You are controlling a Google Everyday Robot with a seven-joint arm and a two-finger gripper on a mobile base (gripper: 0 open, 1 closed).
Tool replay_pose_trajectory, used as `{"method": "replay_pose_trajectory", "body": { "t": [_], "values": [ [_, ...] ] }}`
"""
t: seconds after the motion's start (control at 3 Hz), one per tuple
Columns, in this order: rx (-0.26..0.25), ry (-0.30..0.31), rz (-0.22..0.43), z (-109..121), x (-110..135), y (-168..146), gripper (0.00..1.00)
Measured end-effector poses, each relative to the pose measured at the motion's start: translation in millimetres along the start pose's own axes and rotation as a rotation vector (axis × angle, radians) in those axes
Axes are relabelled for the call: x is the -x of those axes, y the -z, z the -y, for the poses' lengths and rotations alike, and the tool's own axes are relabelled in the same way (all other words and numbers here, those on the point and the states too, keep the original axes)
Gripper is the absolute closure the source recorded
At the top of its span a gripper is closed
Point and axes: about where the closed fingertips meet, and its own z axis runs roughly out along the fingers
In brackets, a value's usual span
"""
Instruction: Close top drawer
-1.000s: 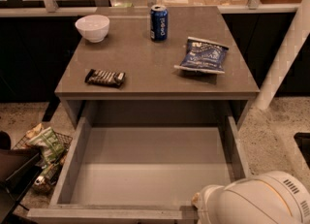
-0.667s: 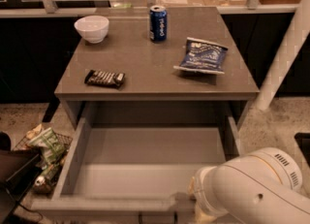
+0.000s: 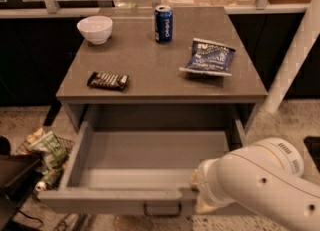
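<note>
The top drawer (image 3: 125,195) is pulled out from under the grey cabinet top (image 3: 150,75). Its plain grey inside holds nothing, and its flat front shows one small dark bar handle (image 3: 162,210) at the bottom of the view. My white arm (image 3: 260,185) reaches in from the lower right. My gripper (image 3: 192,195) is at the drawer's front edge, just right of the handle; the arm's wrist hides it.
On the cabinet top stand a white bowl (image 3: 95,28), a blue soda can (image 3: 163,23), a blue chip bag (image 3: 207,57) and a dark snack bar (image 3: 107,80). A basket of snack bags (image 3: 45,152) sits on the floor at left. A white post (image 3: 295,60) stands at right.
The drawer front has moved in toward the cabinet and sits higher in view, with its handle showing now. My arm has followed it forward and left.
</note>
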Motion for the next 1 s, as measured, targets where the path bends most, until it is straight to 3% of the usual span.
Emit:
{"method": "replay_pose_trajectory", "body": {
  "t": [0.33,0.67,1.0],
  "values": [
    [0.000,0.000,0.000,0,0,0,1.00],
    [-0.026,0.038,0.033,37,1,-8,1.00],
    [-0.026,0.038,0.034,37,1,-8,1.00]
  ]
}}
